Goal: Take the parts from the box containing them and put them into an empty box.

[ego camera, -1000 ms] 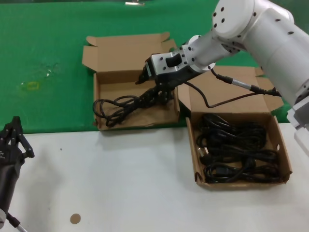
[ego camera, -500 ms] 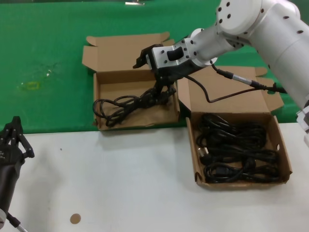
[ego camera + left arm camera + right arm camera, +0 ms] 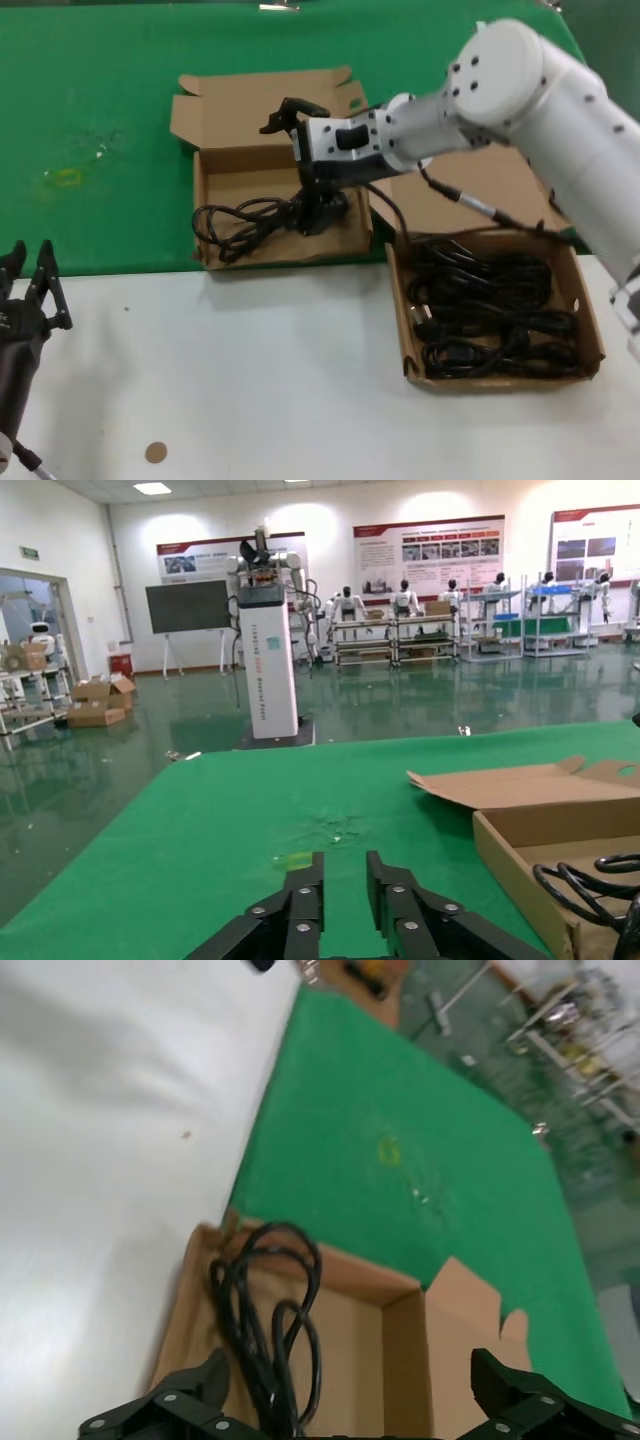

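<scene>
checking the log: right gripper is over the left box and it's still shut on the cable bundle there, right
Not quite. The right gripper is over the left box, but its fingers are spread wide, as the right wrist view shows; the cable bundle lies loose in the box.

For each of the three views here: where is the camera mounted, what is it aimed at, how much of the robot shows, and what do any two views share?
Head view: from the robot's head, looking down at both boxes; shows the right arm over the left box, the left gripper parked low beside the white table.
Left wrist view: on the parked left arm, facing across the green mat into a hall; its jaws nearly closed.
Right wrist view: on the right arm, looking into the left box; right gripper jaws spread wide.
Shared: the coiled cable appears in all three.
</scene>
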### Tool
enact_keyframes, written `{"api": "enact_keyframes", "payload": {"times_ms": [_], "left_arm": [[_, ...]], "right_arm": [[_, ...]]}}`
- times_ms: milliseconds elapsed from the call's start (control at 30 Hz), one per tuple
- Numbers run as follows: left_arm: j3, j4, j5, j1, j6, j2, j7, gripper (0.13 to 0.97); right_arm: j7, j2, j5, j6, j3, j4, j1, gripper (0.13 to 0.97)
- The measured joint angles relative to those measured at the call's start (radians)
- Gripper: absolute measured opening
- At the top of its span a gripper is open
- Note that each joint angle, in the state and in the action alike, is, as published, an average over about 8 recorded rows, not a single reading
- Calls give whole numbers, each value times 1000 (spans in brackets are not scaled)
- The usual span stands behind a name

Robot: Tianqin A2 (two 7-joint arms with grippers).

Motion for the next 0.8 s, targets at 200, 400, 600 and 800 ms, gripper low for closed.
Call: {"api": "enact_keyframes", "payload": {"times_ms": [200,400,600,800], "left_arm": [[0,0,0,0,0,0,0,257],[0,0,0,0,0,0,0,360],[0,0,0,0,0,0,0,421],[0,0,0,0,0,0,0,562]], "right_arm": [[24,12,47,78,53,81,-105,841],[48,25,95,158,107,165,-215,925],[72,38,143,239,162,250,-323,935],[96,51,192,320,217,334,-432,966]]}}
